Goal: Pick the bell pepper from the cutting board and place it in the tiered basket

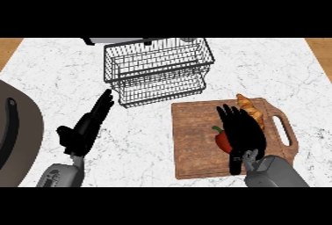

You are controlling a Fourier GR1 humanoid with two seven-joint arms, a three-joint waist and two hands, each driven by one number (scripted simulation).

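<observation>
**Even, bright light; few shadows**

Flat, diffuse light over the white marble counter (162, 132); no glare spots. No clear source direction. Wire tiered basket (159, 70) casts almost no shadow. Black hands read as near silhouettes, detail lost. Cutting board (194, 145) grain evenly lit. No visible edge distortion.

- we see a white marbled counter (162, 132) carrying everything.
- the wooden cutting board (194, 145) lies flat on it, under our right hand (243, 132).
- the wire tiered basket (159, 70) stands on it beyond our left hand (88, 127).
- a dark round pan (16, 132) sits left of that hand.
</observation>
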